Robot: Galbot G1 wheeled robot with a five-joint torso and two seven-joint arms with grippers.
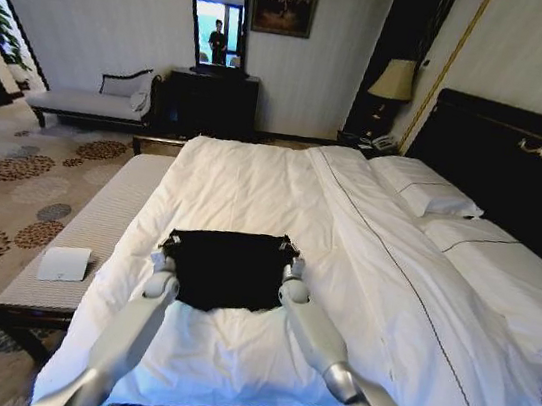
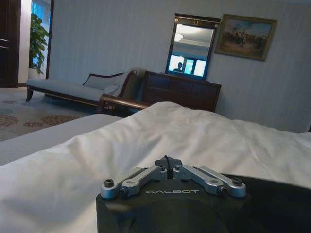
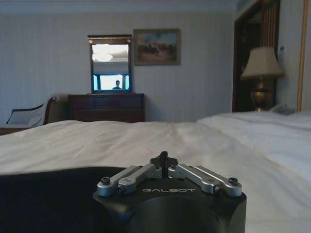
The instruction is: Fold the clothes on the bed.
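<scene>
Black T-shirt point(image 1: 229, 268) lies on the bed point(image 1: 253, 185) near its foot, left gripper point(image 1: 168, 244) and right gripper point(image 1: 292, 257) both pinched together on its far corners, one fold apparently underway, more folding left.

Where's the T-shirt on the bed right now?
In the head view the black T-shirt lies on the white duvet near the bed's foot, between the left tool and right tool.

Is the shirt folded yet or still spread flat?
Partly folded: the black shirt is a compact block, no sleeves out, on the bed, both grippers at its far corners.
</scene>
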